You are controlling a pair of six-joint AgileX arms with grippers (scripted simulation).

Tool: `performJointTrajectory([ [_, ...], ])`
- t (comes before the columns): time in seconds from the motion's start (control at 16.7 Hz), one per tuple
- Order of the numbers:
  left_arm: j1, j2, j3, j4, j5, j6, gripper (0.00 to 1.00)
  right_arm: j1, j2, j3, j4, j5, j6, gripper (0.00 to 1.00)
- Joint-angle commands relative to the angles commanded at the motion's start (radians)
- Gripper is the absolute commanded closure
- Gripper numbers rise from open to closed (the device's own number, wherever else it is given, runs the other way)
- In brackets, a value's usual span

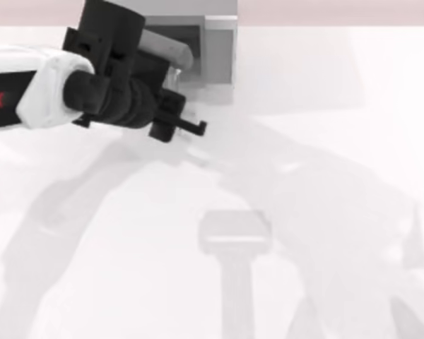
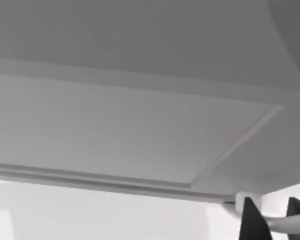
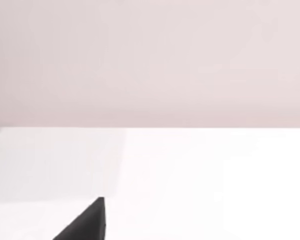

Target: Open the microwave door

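The left claw point(image 1: 186, 127) sits just below the microwave point(image 1: 219, 56), its fingers point(image 2: 252, 220) astride the door point(image 2: 115, 145) handle point(image 2: 247, 200), though firm closure is unclear, so a loose hold could slip off mid-swing; the right claw is barely visible.

Left claw point(image 1: 187, 127) before microwave point(image 1: 219, 63)
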Motion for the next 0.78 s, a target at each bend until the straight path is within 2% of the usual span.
performJointTrajectory([
  [0.24,0.018,-0.013,-0.017,-0.001,0.027,0.039,1.00,0.000,0.000,0.000,0.000,0.000,0.000,0.00],
  [0.78,0.018,-0.013,-0.017,-0.002,0.028,0.040,1.00,0.000,0.000,0.000,0.000,0.000,0.000,0.00],
])
